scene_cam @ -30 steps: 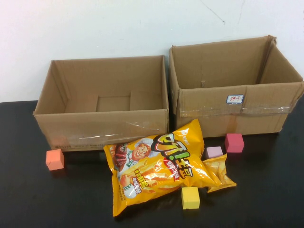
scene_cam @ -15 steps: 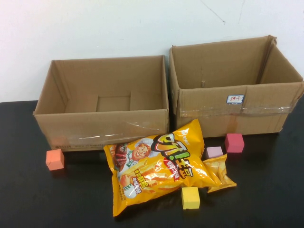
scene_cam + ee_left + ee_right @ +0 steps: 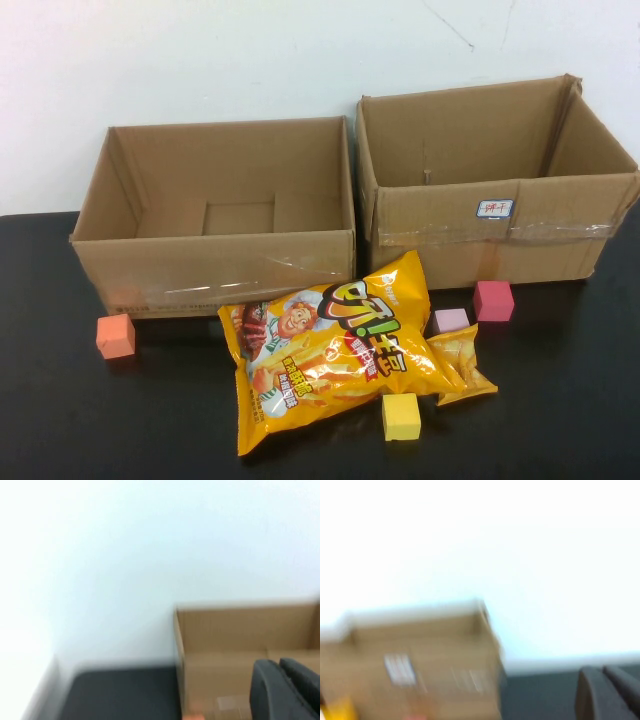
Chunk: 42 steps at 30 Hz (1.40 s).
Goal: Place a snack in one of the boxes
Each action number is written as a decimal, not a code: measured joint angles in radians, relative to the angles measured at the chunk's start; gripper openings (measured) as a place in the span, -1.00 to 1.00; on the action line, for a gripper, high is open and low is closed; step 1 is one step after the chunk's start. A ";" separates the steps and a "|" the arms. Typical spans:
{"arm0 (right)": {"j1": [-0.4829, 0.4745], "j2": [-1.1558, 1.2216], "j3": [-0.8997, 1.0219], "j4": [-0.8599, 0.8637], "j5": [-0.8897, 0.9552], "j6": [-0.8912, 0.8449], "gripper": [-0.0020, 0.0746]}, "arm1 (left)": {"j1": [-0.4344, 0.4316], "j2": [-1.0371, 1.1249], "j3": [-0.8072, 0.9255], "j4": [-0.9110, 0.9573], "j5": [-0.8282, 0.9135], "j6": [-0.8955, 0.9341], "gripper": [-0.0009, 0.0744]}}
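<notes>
- Left gripper [image 3: 285,690]: out of the high view, both fingers visible in its wrist view, raised near the left box [image 3: 215,215]. Open or closed: closed.
- Left box empty, mouth up; nearer target.
- Snack bag [image 3: 335,350] flat on table [image 3: 60,420], just in front of both boxes. Judgement: pinch a crimped edge, lift clear of yellow cube [image 3: 401,416].
- Right box [image 3: 490,180] also open.
- Right gripper [image 3: 610,692]: same, held high beside right box; closed.

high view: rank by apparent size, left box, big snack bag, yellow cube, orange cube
1. left box
2. big snack bag
3. yellow cube and orange cube: look alike, no ranking.
</notes>
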State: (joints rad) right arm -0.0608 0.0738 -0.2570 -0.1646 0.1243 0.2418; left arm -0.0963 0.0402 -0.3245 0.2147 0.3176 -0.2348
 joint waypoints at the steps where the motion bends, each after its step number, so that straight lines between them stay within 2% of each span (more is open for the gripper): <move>1: 0.000 0.032 -0.010 -0.007 0.059 -0.037 -0.95 | 0.000 0.017 -0.015 -0.027 0.058 0.000 -0.98; 5: 0.000 0.170 -0.023 -0.013 0.234 -0.158 -0.95 | 0.000 0.069 -0.029 -0.161 0.179 0.000 -0.98; 10: 0.000 0.247 -0.023 -0.015 0.280 -0.190 -0.95 | 0.000 0.087 -0.029 -0.268 0.196 0.000 -0.98; 19: 0.000 0.248 -0.023 0.053 0.293 -0.192 -0.95 | 0.000 0.091 -0.016 -0.281 0.251 -0.002 -0.98; 24: 0.000 0.248 -0.025 0.209 0.333 -0.431 -0.95 | 0.000 0.166 -0.016 -0.354 0.299 -0.025 -0.98; 28: 0.000 0.264 -0.045 0.237 0.396 -0.525 -0.95 | 0.000 0.256 -0.018 -0.356 0.319 -0.025 -0.98; 35: 0.000 0.360 -0.118 0.241 0.461 -0.548 -0.95 | 0.000 0.406 -0.052 -0.354 0.372 0.146 -0.98; 42: 0.000 0.451 -0.234 0.248 0.469 -0.548 -0.95 | 0.000 0.422 -0.056 -0.354 0.374 0.187 -0.98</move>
State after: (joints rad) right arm -0.0608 0.5248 -0.4909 0.0839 0.5933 -0.3067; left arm -0.0963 0.4620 -0.3806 -0.1396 0.6920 -0.0476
